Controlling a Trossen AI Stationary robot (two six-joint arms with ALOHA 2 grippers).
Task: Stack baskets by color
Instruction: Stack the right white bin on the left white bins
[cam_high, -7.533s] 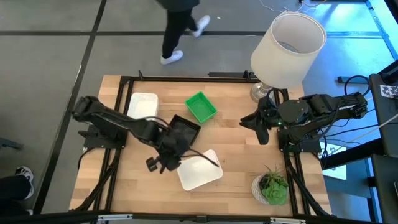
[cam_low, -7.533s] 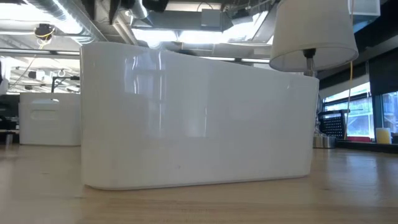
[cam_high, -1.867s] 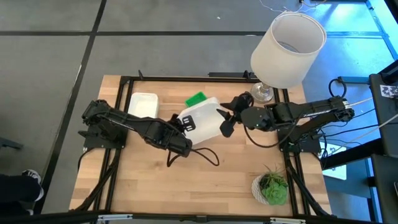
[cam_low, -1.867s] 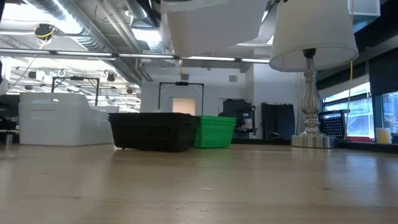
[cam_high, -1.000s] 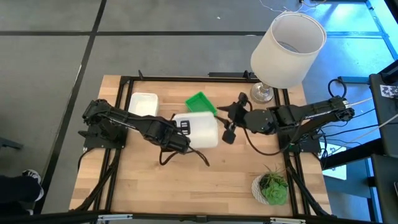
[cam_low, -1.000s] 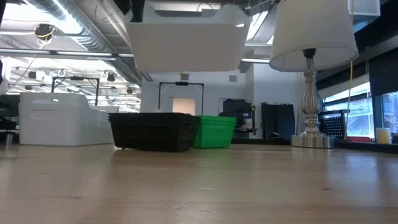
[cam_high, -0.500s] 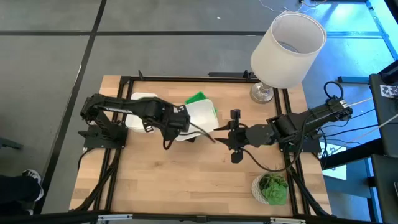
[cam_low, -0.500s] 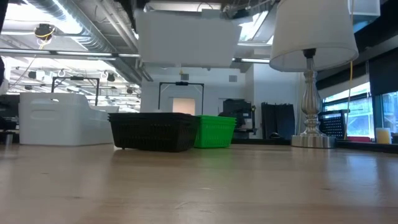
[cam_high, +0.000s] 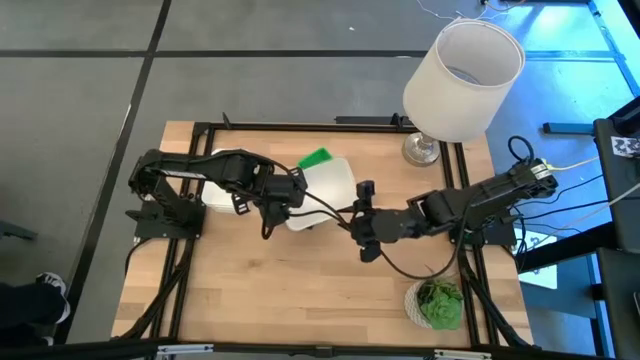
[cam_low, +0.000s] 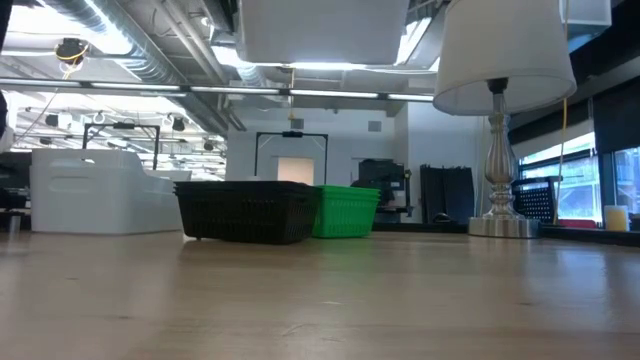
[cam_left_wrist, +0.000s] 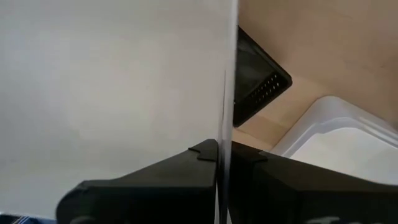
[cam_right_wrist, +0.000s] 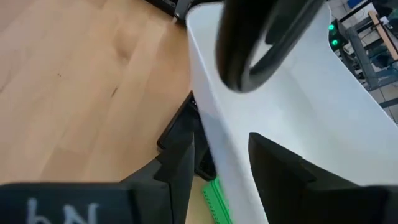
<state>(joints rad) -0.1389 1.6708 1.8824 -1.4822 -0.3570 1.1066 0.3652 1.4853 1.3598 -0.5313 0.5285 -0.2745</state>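
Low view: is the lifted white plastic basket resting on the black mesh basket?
No, the white plastic basket hangs well above the black mesh basket, with open space between them.

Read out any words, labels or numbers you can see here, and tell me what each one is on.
"bN", roughly: white letters cut by the picture's edge, on the right arm's dark wrist housing.
White sticker on the left arm's wrist: too small to read.
Patterned tag at the right edge: unreadable.

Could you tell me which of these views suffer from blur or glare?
Left wrist view: the held white basket fills it, blank and blurred. Right wrist view: close parts are soft. Low view: bright ceiling lights behind the raised basket. High view: blue light falls at its right edge.
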